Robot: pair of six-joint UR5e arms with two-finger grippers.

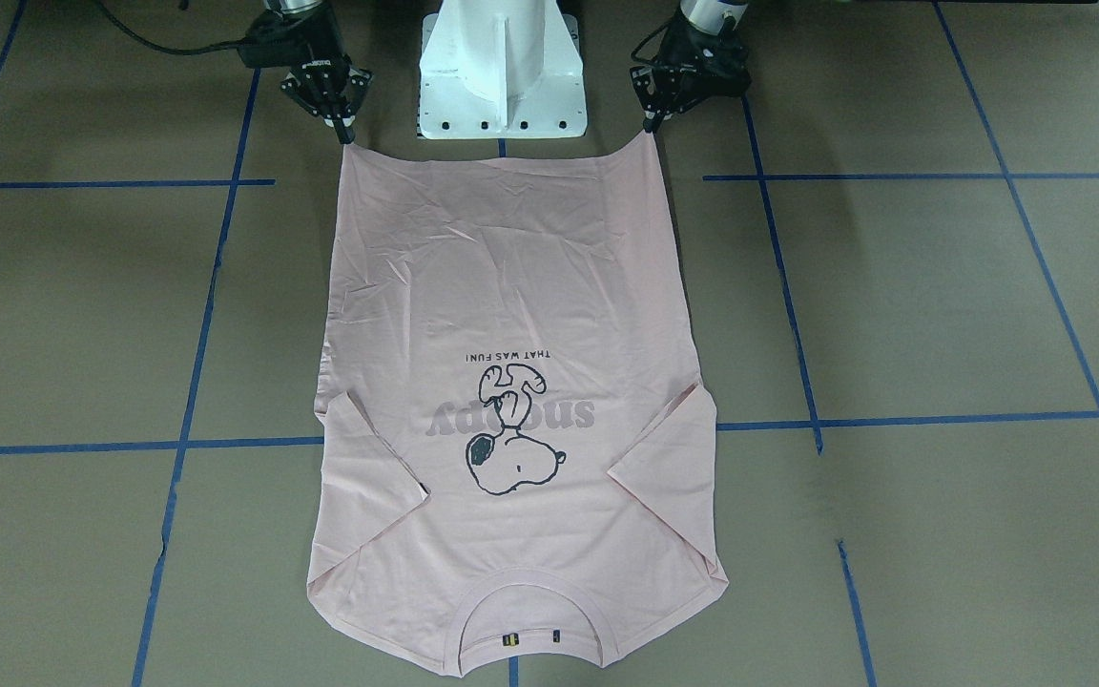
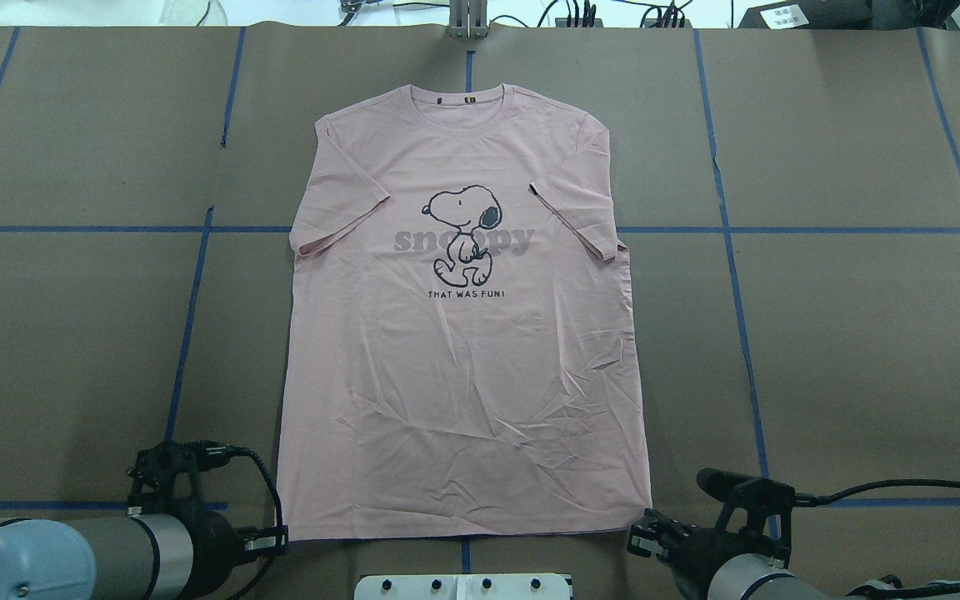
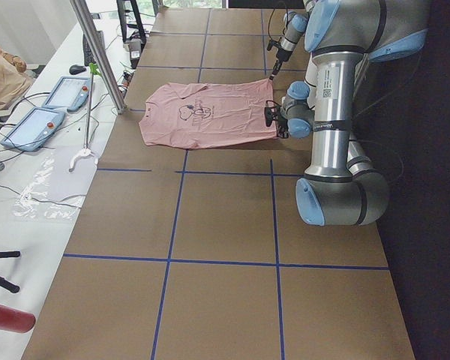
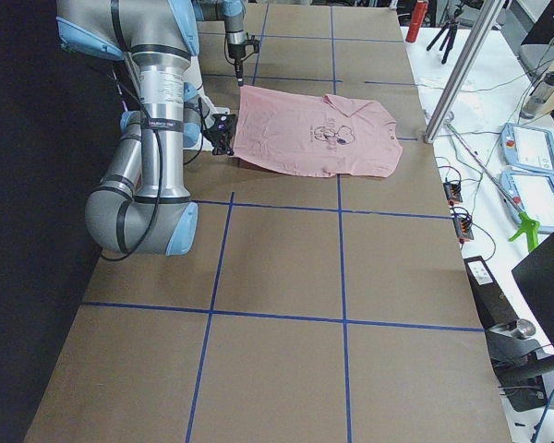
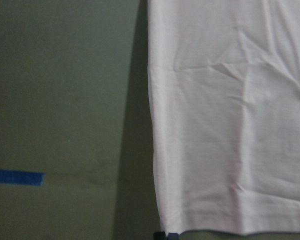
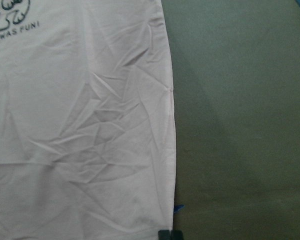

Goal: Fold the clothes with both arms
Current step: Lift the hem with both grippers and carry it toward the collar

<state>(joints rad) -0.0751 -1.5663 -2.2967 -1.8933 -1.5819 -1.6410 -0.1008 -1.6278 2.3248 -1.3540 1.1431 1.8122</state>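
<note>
Seen from overhead, the pale pink T-shirt [image 2: 463, 375] lies flat and print-up on the brown table [image 2: 822, 333]. Its collar [image 2: 463, 100] is at 12 o'clock and its hem at 6 o'clock, nearest my robot. I have the left gripper [image 1: 648, 124] at the 7 o'clock hem corner and the right gripper [image 1: 349, 134] at the 5 o'clock corner. Both wrist cameras show the fingertips pressed together right at the cloth's corner, and each corner is drawn into a small point, so I judge both pincers closed on the hem. Gripping the 2 corners pulls the hem taut and level, ready, I reckon, to carry it toward 12 o'clock for the 1st fold.
</note>
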